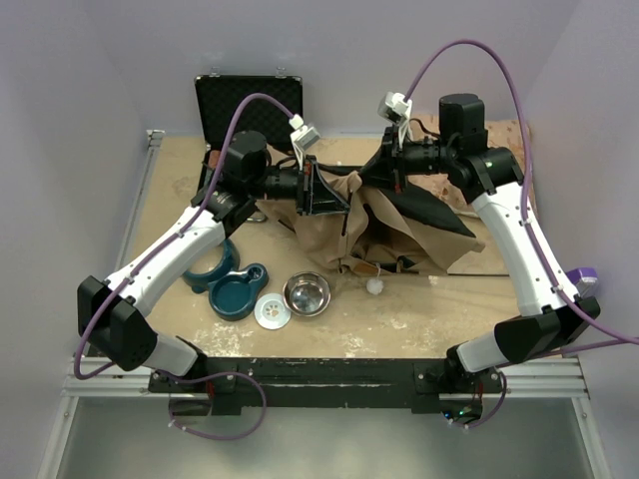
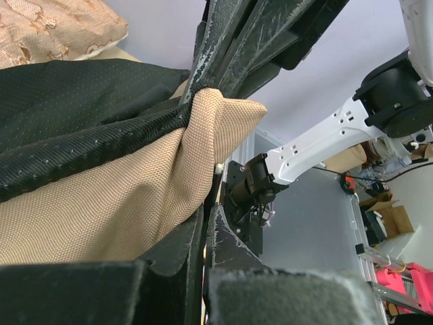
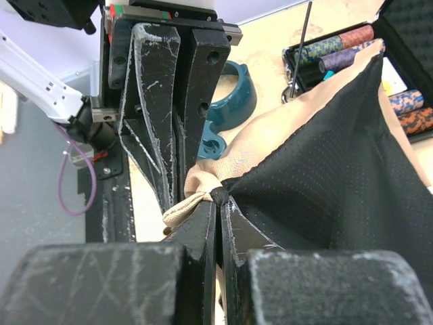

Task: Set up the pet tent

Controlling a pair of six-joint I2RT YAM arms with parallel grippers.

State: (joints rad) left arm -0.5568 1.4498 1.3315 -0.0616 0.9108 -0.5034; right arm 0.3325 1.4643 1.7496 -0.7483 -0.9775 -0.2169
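Your left pincer (image 2: 206, 215) is closed almost all the way, its jaws nipping a bunched fold of the tan canvas of the pet tent (image 1: 399, 225). Your right pincer (image 3: 218, 201) is pressed fully together on a gathered knot where the tan cloth meets the black lining. The two pincers face each other tip to tip and sit close together, each showing in the other's wrist view right beside its own grip. The tent hangs slack from both grips. It is a crumpled heap of tan cloth under and between the pincers, with a broad flap of black lining spreading out beneath the right pincer and resting on the counter (image 1: 419, 324). The white pom-pom (image 1: 374, 286) hangs from the tent just past the near edge of the heap, on the base side of the right pincer. Below the left pincer, towards its arm's base, sit a teal bowl stand (image 1: 232, 289), a steel bowl (image 1: 307, 292) and a white drain strainer (image 1: 272, 311), all clear of the cloth. Beyond the left pincer an open black case (image 1: 248, 100) stands at the far edge. A patterned pillow (image 2: 54, 27) lies beyond the right pincer.
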